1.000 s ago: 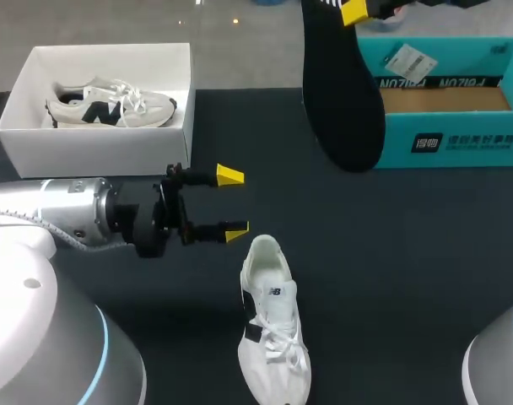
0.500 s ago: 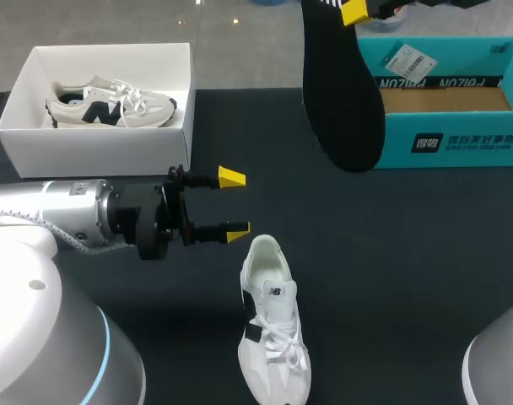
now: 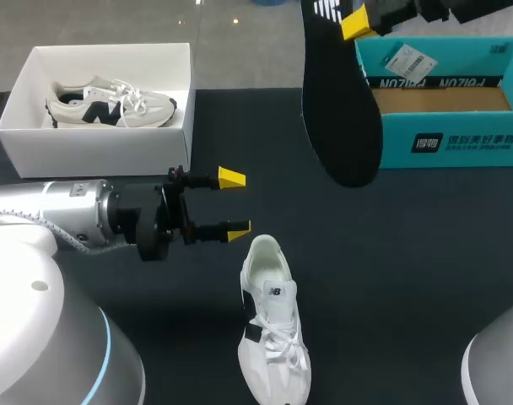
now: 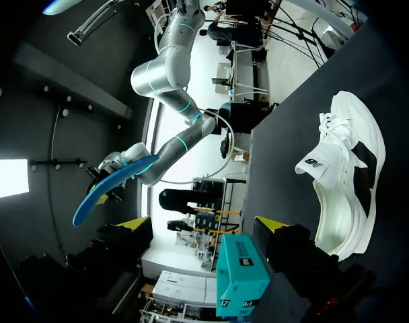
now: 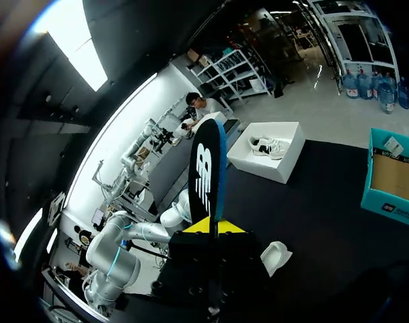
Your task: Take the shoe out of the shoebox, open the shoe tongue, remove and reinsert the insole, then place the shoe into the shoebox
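**Q:** Item one, the shoe?
**A:** One white shoe point(image 3: 272, 325). It stands on its sole on the dark table point(image 3: 425, 278), near the middle. The toe points to the near edge and the heel opening to the far side. Its laces lie across the top. Nothing holds it.

**Q:** Item two, the insole?
**A:** One black insole point(image 3: 339, 101), out of the shoe and up in the air. It hangs lengthwise over the far part of the table, in front of the left end of the teal shoebox point(image 3: 459, 139). My right jaws are clenched on its upper end. In my right wrist view it rises from between my two yellow tips, with a white mark on its face.

**Q:** Your left jaws?
**A:** Released, with nothing between them. My left arm point(image 3: 79, 215) comes in from the left. The two yellow tips stand apart, just to the far left of the shoe's heel and not touching it.

**Q:** Containers?
**A:** Two. The teal shoebox is at the far right, open, brown inside, with a white tag at its far left corner. A white box point(image 3: 96, 148) is at the far left, also open. It holds a second shoe point(image 3: 109, 105), white with a dark mark.
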You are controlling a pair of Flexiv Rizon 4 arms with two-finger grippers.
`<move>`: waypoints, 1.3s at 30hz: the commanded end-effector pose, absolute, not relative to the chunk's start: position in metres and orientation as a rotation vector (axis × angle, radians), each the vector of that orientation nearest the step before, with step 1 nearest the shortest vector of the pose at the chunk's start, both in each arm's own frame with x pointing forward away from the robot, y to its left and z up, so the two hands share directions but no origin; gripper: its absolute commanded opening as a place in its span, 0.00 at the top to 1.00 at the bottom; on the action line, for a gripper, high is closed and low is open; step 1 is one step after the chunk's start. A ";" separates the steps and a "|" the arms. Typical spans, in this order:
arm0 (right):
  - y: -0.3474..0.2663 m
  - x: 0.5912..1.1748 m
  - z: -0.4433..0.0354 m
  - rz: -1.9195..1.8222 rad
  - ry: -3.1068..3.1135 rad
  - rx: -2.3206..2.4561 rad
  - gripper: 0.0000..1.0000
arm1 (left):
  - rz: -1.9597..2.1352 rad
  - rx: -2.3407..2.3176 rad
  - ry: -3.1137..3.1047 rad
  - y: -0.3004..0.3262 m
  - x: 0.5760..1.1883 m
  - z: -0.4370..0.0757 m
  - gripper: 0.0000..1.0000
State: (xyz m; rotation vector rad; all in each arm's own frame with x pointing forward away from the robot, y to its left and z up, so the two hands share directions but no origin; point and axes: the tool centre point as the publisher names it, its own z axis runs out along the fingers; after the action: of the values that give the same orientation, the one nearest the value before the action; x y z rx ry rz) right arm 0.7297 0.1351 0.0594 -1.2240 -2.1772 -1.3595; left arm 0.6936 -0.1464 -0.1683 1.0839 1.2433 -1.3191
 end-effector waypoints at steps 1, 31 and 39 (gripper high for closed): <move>0.139 0.731 0.039 -1.377 -2.116 -1.196 1.00 | -1.307 1.070 1.212 -0.147 0.694 -0.170 0.00; 0.179 0.707 -0.030 -1.300 -1.871 -1.224 1.00 | -1.204 1.069 1.137 -0.152 0.713 -0.154 0.00; 0.179 0.707 -0.030 -1.300 -1.871 -1.224 1.00 | -1.204 1.069 1.137 -0.152 0.713 -0.154 0.00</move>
State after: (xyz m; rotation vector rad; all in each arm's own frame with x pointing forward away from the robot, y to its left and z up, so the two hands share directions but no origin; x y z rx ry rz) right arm 0.7062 0.1775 -0.0298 -1.2229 -1.8722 -1.3003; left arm 0.7127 -0.1503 -0.1539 1.0709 1.1371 -1.2073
